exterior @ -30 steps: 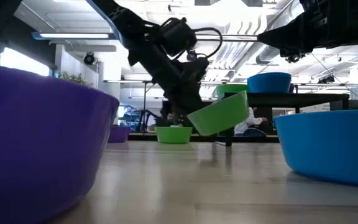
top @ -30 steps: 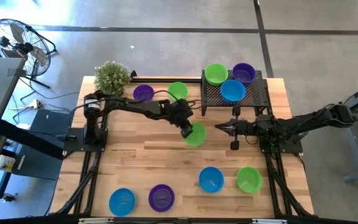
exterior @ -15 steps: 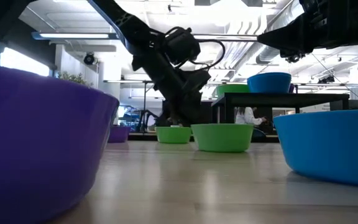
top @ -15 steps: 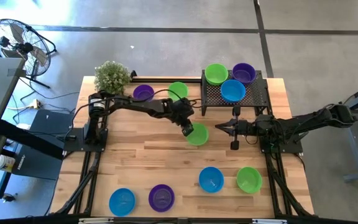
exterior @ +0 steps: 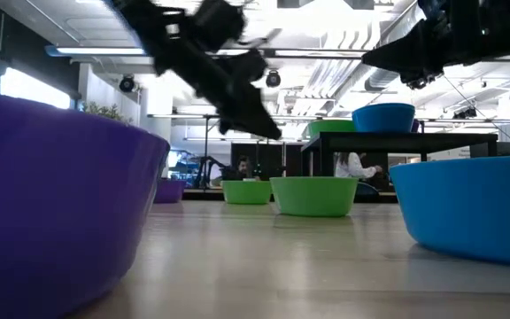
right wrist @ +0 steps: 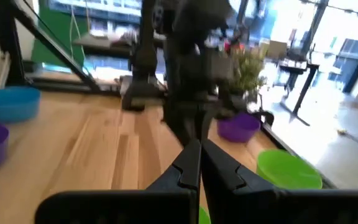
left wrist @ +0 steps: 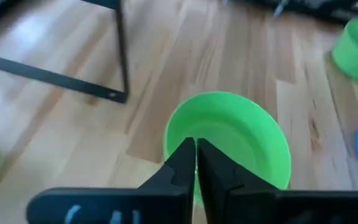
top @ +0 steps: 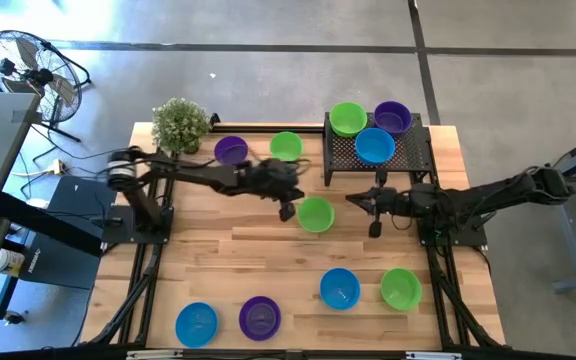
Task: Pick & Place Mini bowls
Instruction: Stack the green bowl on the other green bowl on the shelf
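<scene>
From above, the left end effector (top: 286, 210) is hovering just beside the green bowl (top: 315, 215), which is sitting upright mid-table; the right end effector (top: 371, 207) is waiting nearby. At table height, the bowl (exterior: 314, 195) is resting flat on the table (exterior: 264, 257), the arm clear above it. In the left wrist view, the fingers (left wrist: 185, 163) are pressed together, empty. Best to be lifting straight off, avoiding the rim.
</scene>
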Available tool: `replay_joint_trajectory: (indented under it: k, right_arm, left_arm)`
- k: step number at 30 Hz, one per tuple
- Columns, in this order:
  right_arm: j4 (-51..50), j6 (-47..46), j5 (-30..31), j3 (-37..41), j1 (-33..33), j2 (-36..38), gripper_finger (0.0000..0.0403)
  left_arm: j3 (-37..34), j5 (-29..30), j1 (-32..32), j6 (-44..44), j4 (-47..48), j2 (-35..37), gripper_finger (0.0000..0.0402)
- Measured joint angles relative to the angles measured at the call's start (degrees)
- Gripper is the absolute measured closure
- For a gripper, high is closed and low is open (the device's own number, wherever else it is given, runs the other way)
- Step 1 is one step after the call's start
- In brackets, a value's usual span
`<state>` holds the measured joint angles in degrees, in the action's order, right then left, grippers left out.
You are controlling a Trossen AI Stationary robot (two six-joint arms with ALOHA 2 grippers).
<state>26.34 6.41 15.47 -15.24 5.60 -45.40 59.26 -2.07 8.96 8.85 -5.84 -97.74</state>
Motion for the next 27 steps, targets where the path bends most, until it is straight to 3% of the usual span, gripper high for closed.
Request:
replay_joint_trajectory:
  k: [8, 15, 20, 27]
  right_arm:
    - [-18.77, -4.60, 4.14, -11.84, 3.05, -7.05, 0.0400]
    - [-32.19, -11.91, 4.10, -22.94, 3.46, -19.00, 0.0366]
    - [-40.73, -12.44, 2.15, -29.26, 3.46, -27.93, 0.0316]
    - [-47.97, -7.25, -1.44, -35.46, 3.46, -39.44, 0.0276]
  left_arm:
    - [-24.23, -0.28, 0.01, 2.44, -32.40, 9.78, 0.0399]
    - [-36.01, -0.25, 0.02, 1.51, -51.33, 10.58, 0.0400]
    - [-40.24, -0.29, 0.04, 0.26, -57.79, 10.58, 0.0400]
    - [-40.91, -0.41, 0.04, 0.27, -57.96, 10.58, 0.0400]
